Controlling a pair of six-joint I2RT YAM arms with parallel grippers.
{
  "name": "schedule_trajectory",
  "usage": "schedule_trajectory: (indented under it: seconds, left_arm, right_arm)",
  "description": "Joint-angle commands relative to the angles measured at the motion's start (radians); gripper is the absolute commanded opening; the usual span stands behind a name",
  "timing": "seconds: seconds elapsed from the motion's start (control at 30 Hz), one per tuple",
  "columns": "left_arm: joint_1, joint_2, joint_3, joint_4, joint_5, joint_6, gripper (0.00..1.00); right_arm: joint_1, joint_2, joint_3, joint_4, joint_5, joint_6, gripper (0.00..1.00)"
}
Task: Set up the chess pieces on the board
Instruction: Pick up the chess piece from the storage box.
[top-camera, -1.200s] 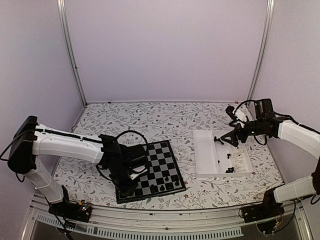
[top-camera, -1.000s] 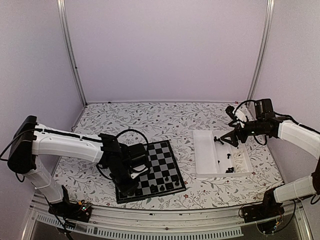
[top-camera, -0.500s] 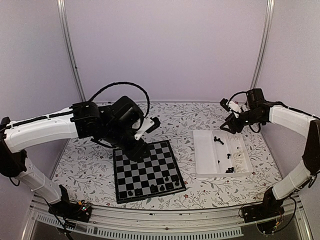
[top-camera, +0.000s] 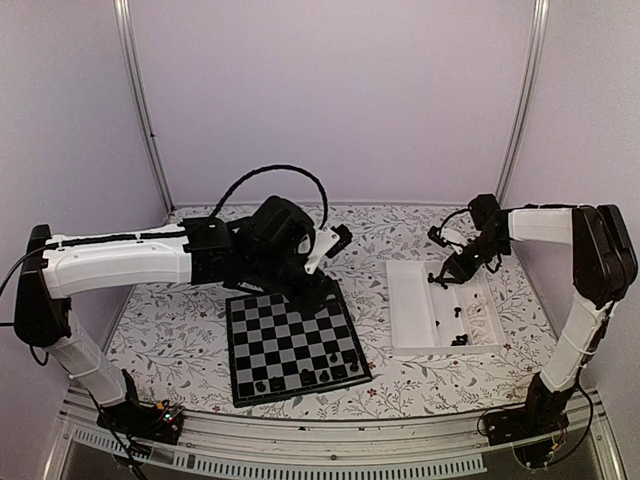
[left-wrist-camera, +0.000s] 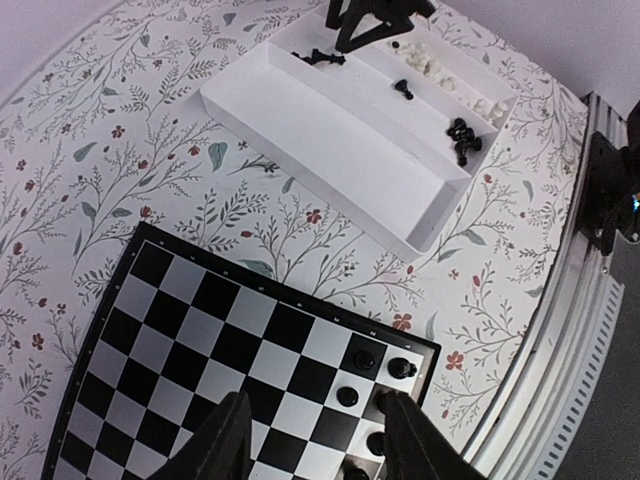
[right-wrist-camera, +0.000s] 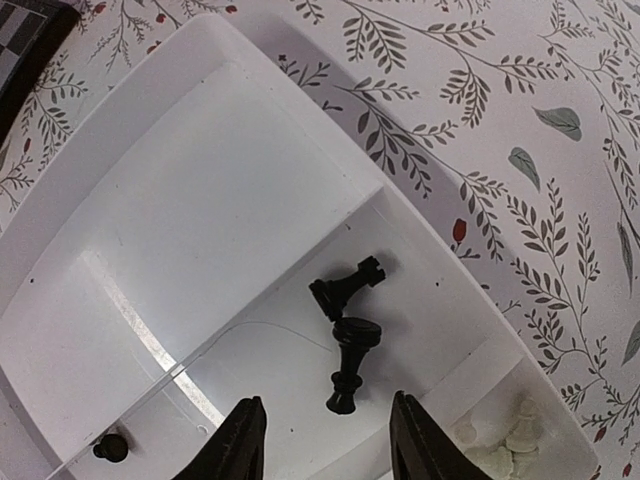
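The board (top-camera: 290, 345) lies near the table's front, and several black chess pieces (top-camera: 322, 376) stand along its near row. The same pieces (left-wrist-camera: 348, 396) crowd its corner in the left wrist view. My left gripper (top-camera: 312, 290) hangs open over the board's far edge, and nothing is between its fingers (left-wrist-camera: 232, 440). My right gripper (right-wrist-camera: 325, 445) is open, just above two black pieces (right-wrist-camera: 348, 365) lying tipped in the white tray (right-wrist-camera: 200, 200). It hovers over the tray's far end (top-camera: 445, 275).
The compartmented tray (top-camera: 400, 310) sits right of the board, with a few more black pieces (top-camera: 460, 340) at its near end. Cream pieces (right-wrist-camera: 500, 445) fill a side compartment. A metal rail (left-wrist-camera: 590, 330) runs along the table's front edge.
My left arm lifted off the board's near left part and swung to its far right edge, jaws a little wider. My right gripper shifted along the tray's far end and its jaws narrowed.
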Motion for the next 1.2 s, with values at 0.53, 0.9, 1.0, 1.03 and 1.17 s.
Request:
schedule_trajectory:
  seconds: [0.53, 0.9, 1.0, 1.03, 1.17]
  left_arm:
    - [0.010, -0.035, -0.092, 0.092, 0.051, -0.020, 0.48]
    - [0.010, -0.020, -0.088, 0.096, 0.058, -0.016, 0.48]
    - [0.010, -0.013, -0.086, 0.103, 0.065, -0.020, 0.48]
    - [0.010, -0.010, -0.085, 0.105, 0.067, -0.022, 0.48]
    - [0.010, 0.004, -0.080, 0.115, 0.080, -0.031, 0.48]
  right_arm:
    - [0.074, 0.199, 0.178, -0.069, 0.168, 0.112, 0.31]
    - [0.078, 0.200, 0.151, -0.084, 0.173, 0.140, 0.29]
    - [0.078, 0.212, 0.156, -0.077, 0.162, 0.144, 0.26]
    - [0.078, 0.217, 0.161, -0.079, 0.157, 0.146, 0.26]
    - [0.078, 0.246, 0.188, -0.087, 0.134, 0.161, 0.22]
